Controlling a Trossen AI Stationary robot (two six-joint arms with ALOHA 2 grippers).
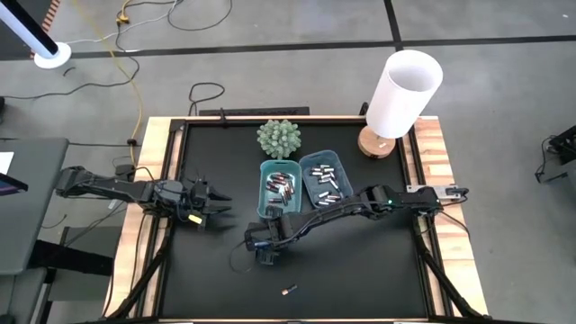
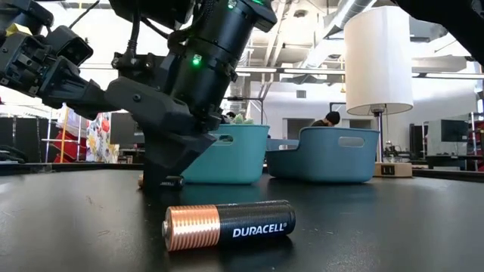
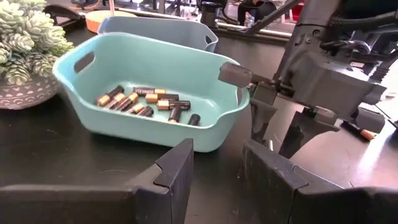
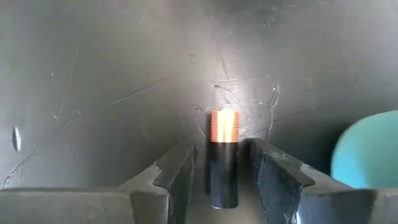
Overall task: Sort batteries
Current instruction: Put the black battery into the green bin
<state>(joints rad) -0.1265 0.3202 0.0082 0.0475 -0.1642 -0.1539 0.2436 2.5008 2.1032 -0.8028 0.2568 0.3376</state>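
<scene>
My right gripper (image 1: 263, 252) points down at the black table (image 1: 360, 270) in front of the trays, open. Its fingers stand on either side of a dark battery with a copper end (image 4: 224, 140), which lies flat on the table, with a gap on each side. My left gripper (image 1: 214, 209) hangs open and empty at the table's left, facing the trays. The left teal tray (image 1: 279, 187) holds several dark batteries (image 3: 146, 102). The right tray (image 1: 324, 177) holds silvery ones. Another dark battery (image 1: 288, 291) lies on its side near the front edge and also shows in the low view (image 2: 227, 225).
A potted succulent (image 1: 279, 137) stands behind the trays. A white lamp on a wooden base (image 1: 400, 99) stands at the far right corner. The table has a raised black rim (image 1: 157, 180). Bare black surface lies to the front left and front right.
</scene>
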